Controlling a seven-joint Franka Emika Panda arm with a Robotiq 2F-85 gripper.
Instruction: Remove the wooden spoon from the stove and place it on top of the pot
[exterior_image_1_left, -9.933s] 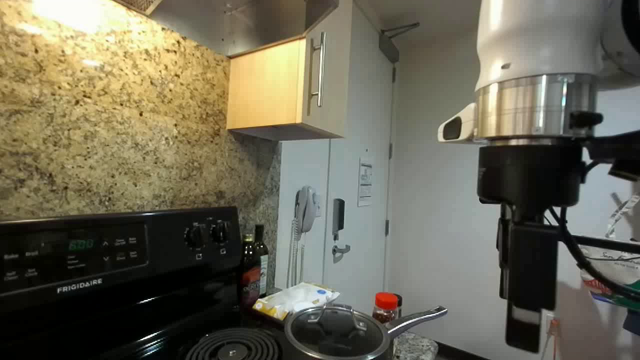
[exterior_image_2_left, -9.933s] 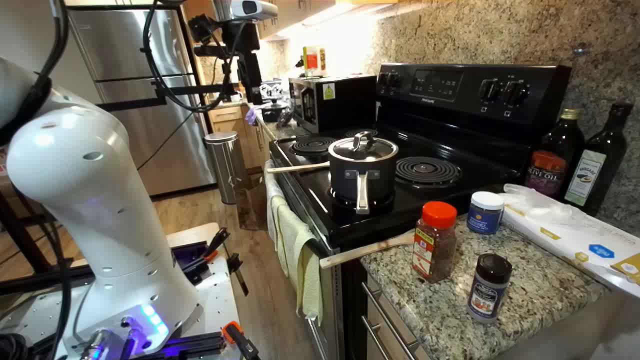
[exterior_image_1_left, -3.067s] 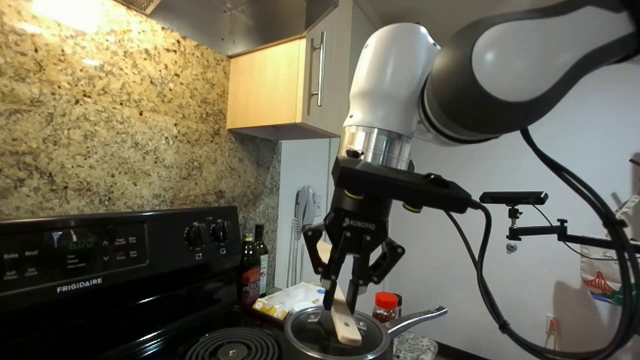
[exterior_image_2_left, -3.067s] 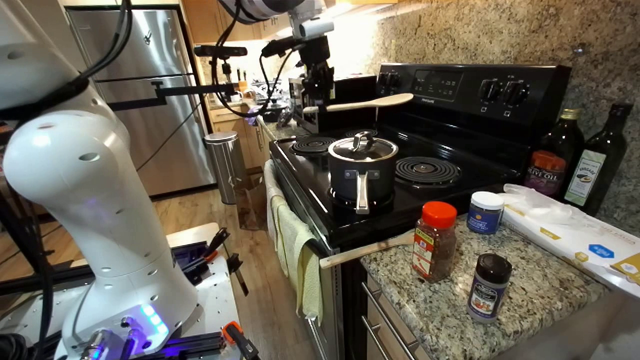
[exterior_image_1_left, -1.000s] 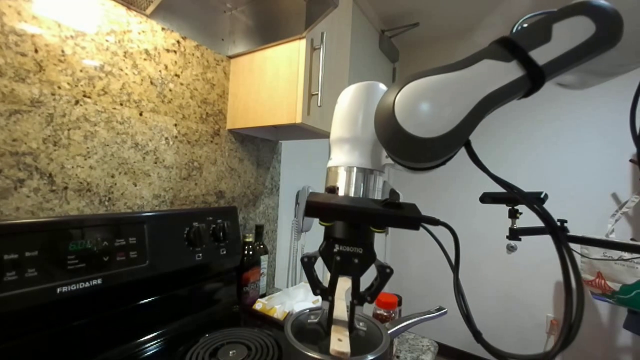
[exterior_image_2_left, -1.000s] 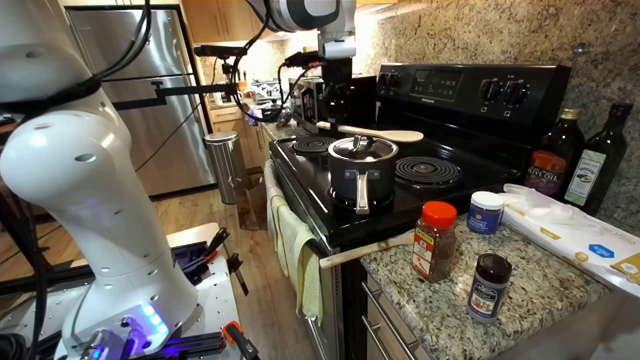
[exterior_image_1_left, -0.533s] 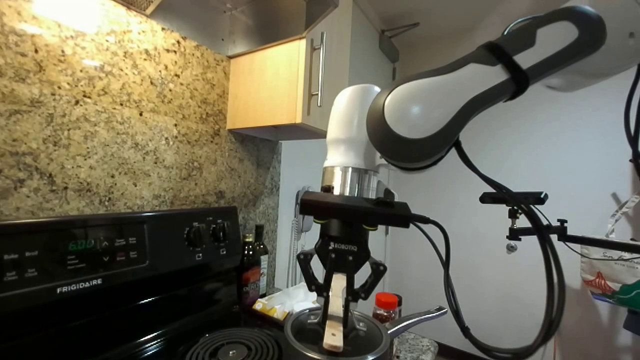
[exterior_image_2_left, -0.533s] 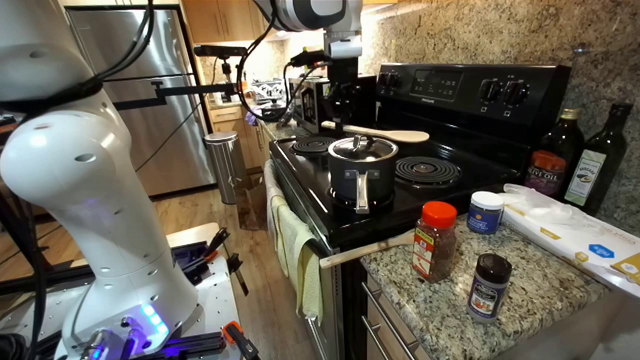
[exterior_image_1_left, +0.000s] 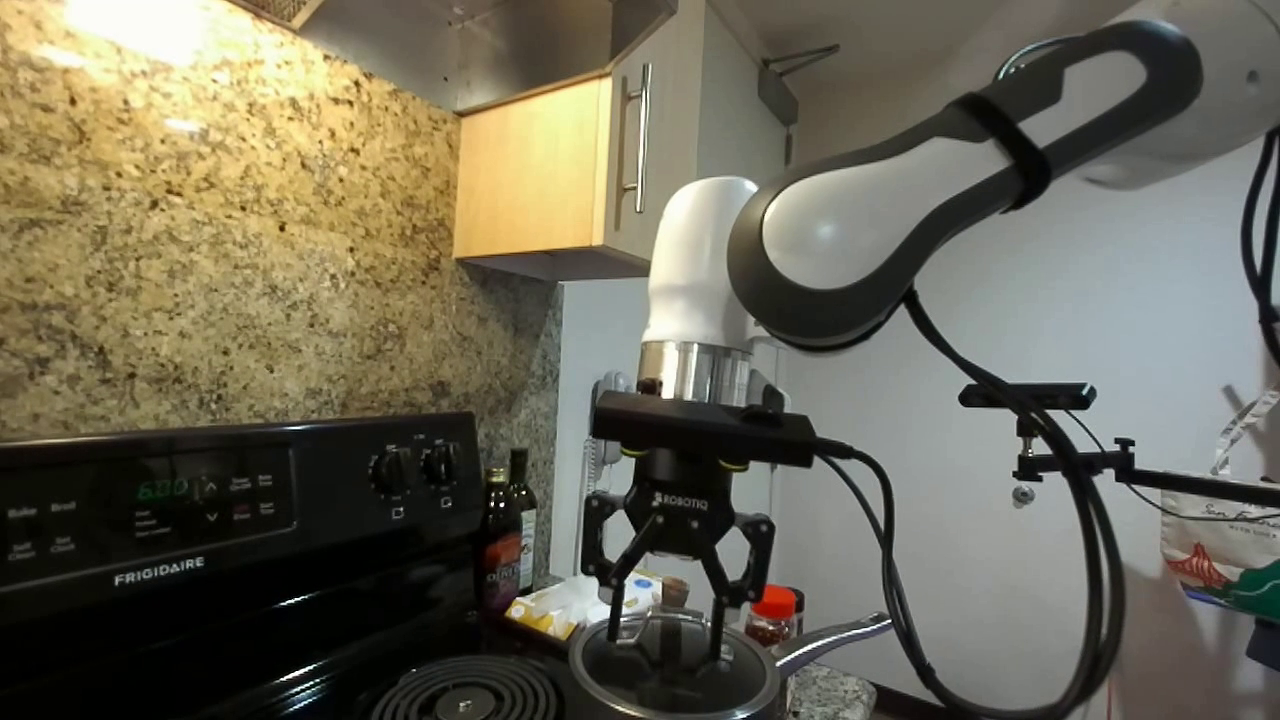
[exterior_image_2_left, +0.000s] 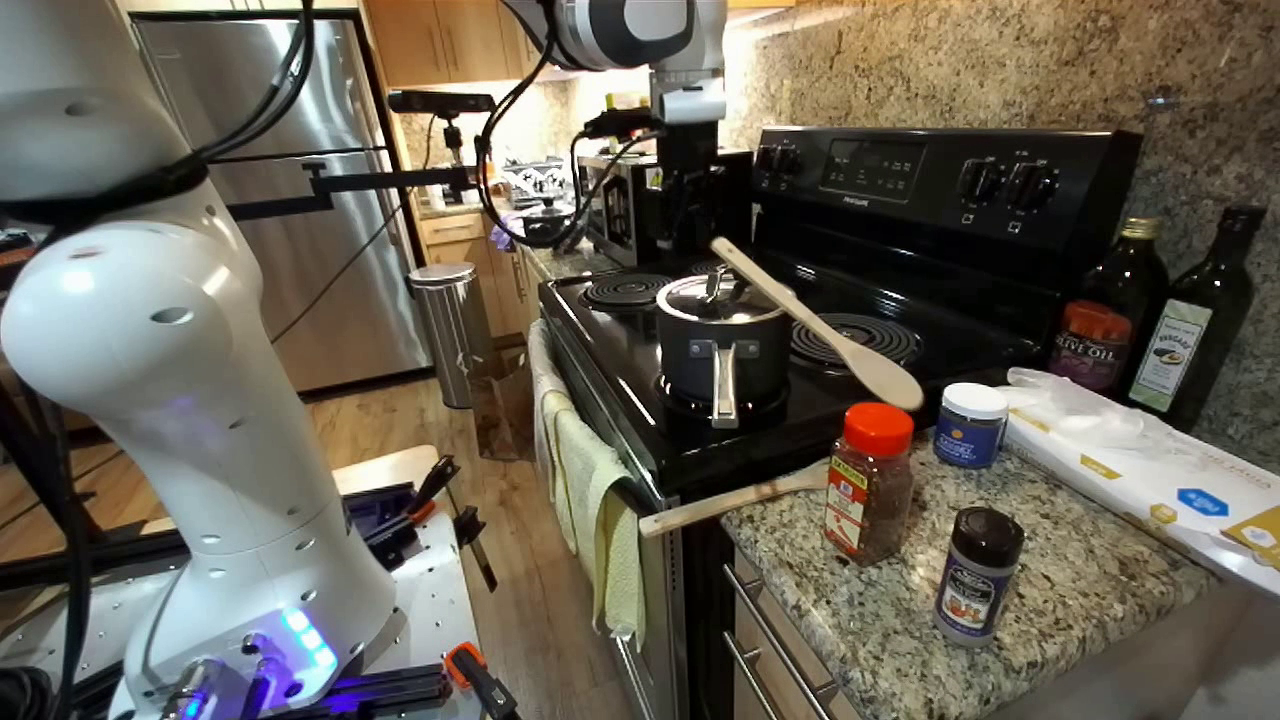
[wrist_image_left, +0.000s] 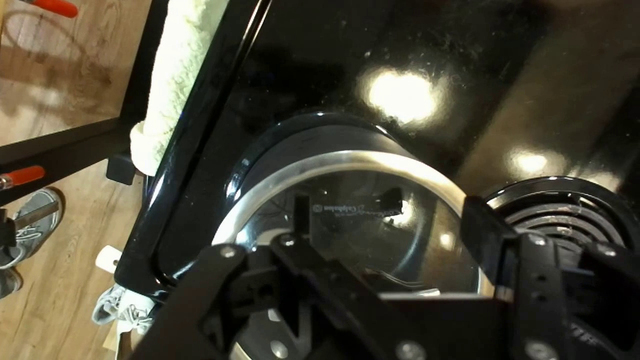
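See wooden spoon (exterior_image_2_left: 830, 331), in an exterior view, no longer pinched and level as half a sec. ago: slopes down to the right, w/ handle end high over pot (exterior_image_2_left: 685, 375) and bowl end past the right rim. Cannot tell if leaning on lid (wrist_image_left: 350, 225) or in fall; prob. tipping b/c of the heavier bowl end. Counts then as released, not yet as placed: may slide off onto stove (wrist_image_left: 320, 65) or to counter (exterior_image_2_left: 800, 590) on the right. Note gripper (exterior_image_1_left: 666, 640) spread wide, w/o spoon btw. fingers (exterior_image_1_left: 615, 612); cannot tell if touching lid. In wrist view, cannot make out spoon.

As for edges: on the right, mind red-capped jar (exterior_image_2_left: 870, 490) and white-lidded jar (exterior_image_2_left: 970, 440), close to counter's left edge, also second wooden utensil (exterior_image_2_left: 720, 505) overhanging same edge. On near side, keep clear of pot handle (exterior_image_2_left: 725, 395). For retreat, prob. best to go straight up, slowly, w/o brushing lid handle (exterior_image_2_left: 714, 287). Seems to have room above; to the left, watch wall cabinet (exterior_image_1_left: 530, 180), cannot judge its depth.
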